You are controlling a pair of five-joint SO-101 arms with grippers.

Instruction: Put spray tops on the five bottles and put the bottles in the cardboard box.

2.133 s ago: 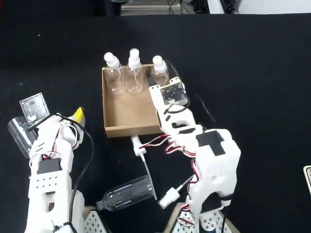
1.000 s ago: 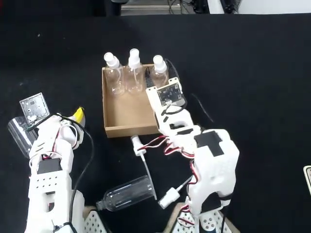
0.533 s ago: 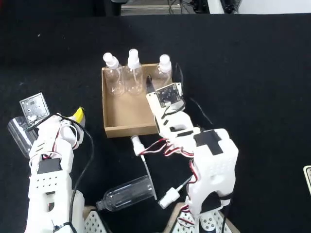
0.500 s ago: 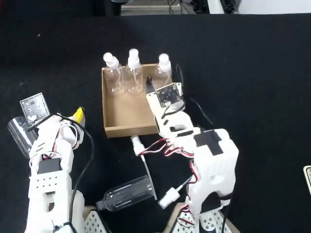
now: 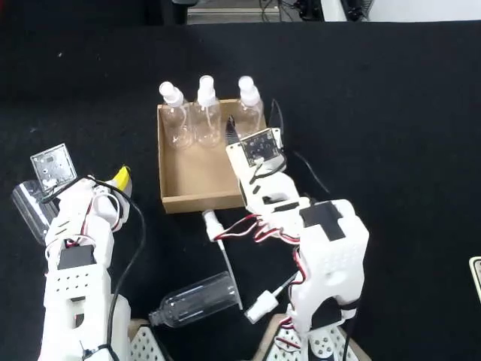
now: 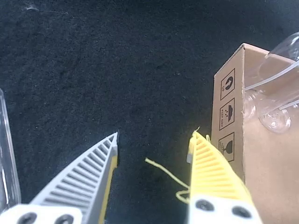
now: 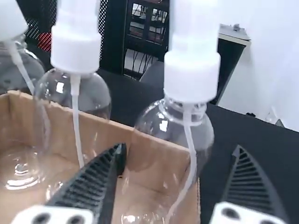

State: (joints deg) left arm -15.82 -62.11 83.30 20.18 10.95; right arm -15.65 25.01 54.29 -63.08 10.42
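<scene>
You have three capped bottles [image 5: 205, 113] standing in the cardboard box [image 5: 197, 201]; two uncapped bottles [image 5: 197, 299] and two loose spray tops [image 5: 213, 224] lie outside. Your left gripper [image 6: 154, 136] is part open and your right gripper [image 7: 180, 150] is spread wide; both are empty.

We see a matt brown cardboard box [image 5: 197, 177] with a dull, papery face. The clear, glossy plastic bottles [image 7: 175, 135] standing inside it carry smooth white plastic spray tops [image 7: 191, 70]. Around the box, the desk [image 6: 93, 70] wears rough, matt black cloth. The left gripper [image 6: 154, 137] is ribbed yellow and grey plastic, the right gripper [image 7: 180, 148] ribbed black plastic.
</scene>
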